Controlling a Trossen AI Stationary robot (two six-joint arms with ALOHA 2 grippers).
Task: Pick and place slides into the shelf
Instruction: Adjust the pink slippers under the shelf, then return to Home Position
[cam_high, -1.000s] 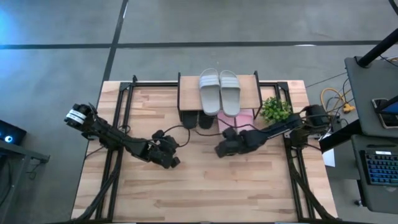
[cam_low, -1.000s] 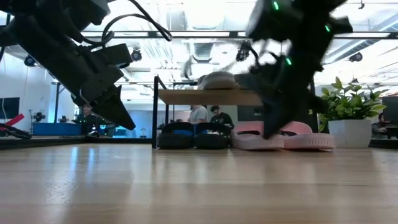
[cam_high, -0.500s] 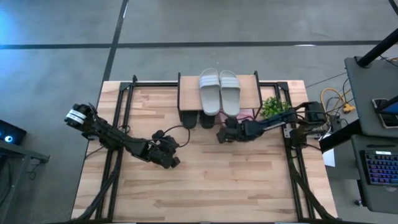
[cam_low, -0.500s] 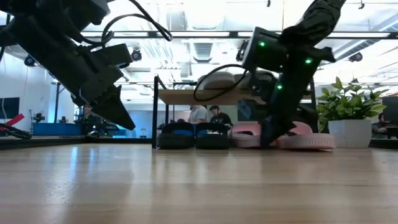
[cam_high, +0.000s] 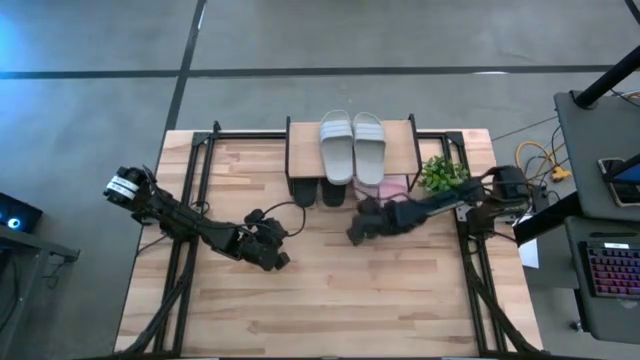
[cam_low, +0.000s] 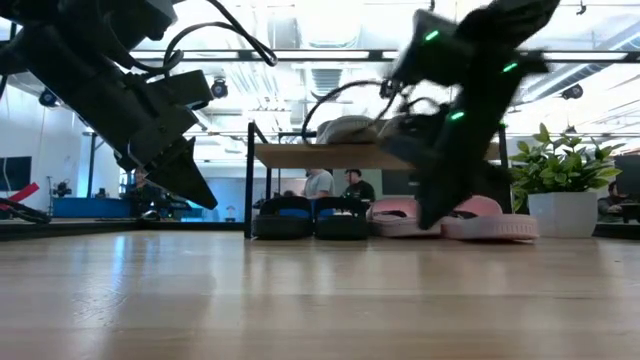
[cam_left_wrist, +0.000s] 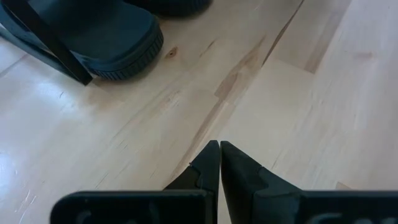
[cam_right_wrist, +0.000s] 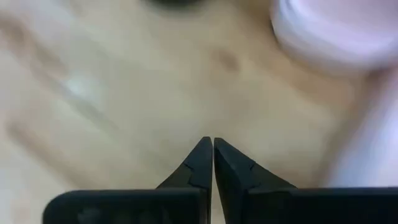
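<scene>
All six slides are sitting in the shelf (cam_high: 300, 150) near the frame's upper center, so my right end effector (cam_high: 356, 235) is hanging empty, fingers together, just below the pink pair (cam_low: 455, 218); left end effector (cam_high: 276, 262) also pinched together

No text, label, brand, number or sign could be read in any of the views
</scene>
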